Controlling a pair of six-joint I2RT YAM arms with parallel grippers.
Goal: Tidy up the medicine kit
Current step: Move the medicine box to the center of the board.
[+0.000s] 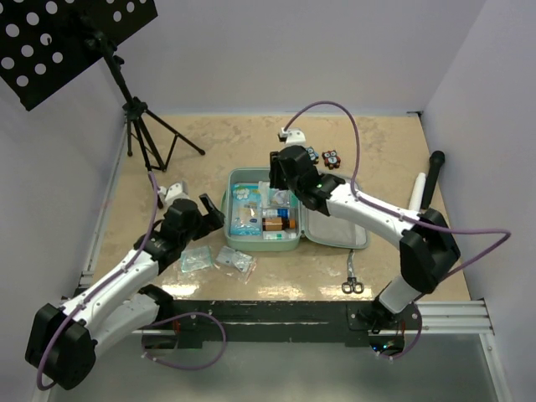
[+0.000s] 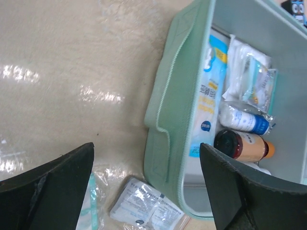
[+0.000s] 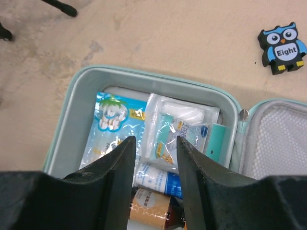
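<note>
- Beige stone-patterned tabletop (image 1: 167,159), pale walls behind.
- Right gripper (image 3: 155,143): released, jaws parted partway, gripped nothing. Hung directly over the open base of the medicine kit (image 3: 158,80), with the packed contents visible through the gap.
- Left gripper (image 2: 146,153): released, jaws spread wide and empty. Sat just beside the kit's left outer wall, which crossed the centre of the left wrist view, apart from it.
- Judged the right arm nearer the kit's inside, and the left arm nearer the loose packets (image 1: 236,260) on the table at lower left of the kit, just below the left jaws in the top view.
- Lay opened flat at the centre of the top view, base on the left and mesh-lined lid (image 1: 335,228) on the right, so its long axis ran left to right across the frame.
- Looked mint green outside with rounded corners, a zip edge and pale grey lining. Held a blue cotton-swab pack (image 3: 112,122), clear sachets, a blue-capped tube and an amber bottle (image 2: 244,145), fairly full already.
- Further out: scissors (image 1: 352,285) at lower right of the kit.
</note>
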